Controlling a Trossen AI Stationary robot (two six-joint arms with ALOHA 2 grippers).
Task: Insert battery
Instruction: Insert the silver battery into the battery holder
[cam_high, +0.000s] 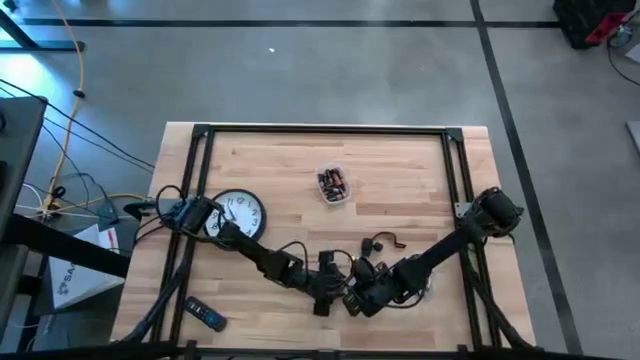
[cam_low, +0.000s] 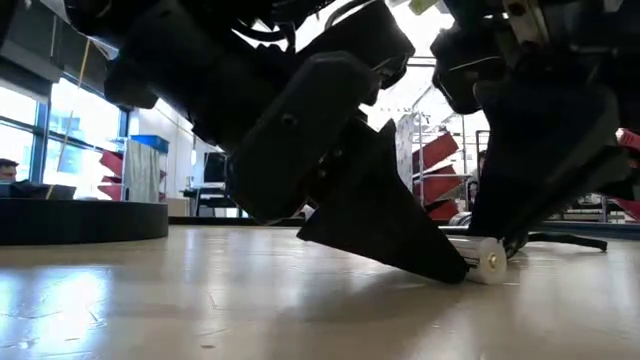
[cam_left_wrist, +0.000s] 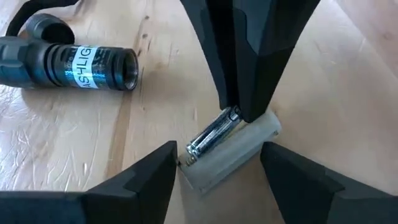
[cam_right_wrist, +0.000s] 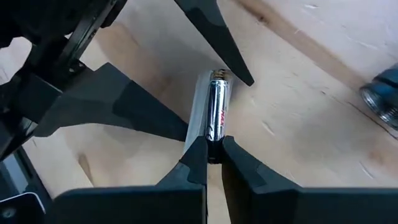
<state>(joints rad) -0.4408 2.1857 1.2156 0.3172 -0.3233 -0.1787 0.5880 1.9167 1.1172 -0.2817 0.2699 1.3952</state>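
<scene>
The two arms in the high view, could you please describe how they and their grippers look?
Both the left arm and the right arm are dark, jointed links with black cables looping around their wrists. The left gripper has broad, matte black, wedge-shaped fingers tapering to points. The right gripper has the same black tapered fingers. No markings show on them.

Glossy metal battery; shiny wood table.

Flashlight cut off by edge; holder mostly in view.
</scene>
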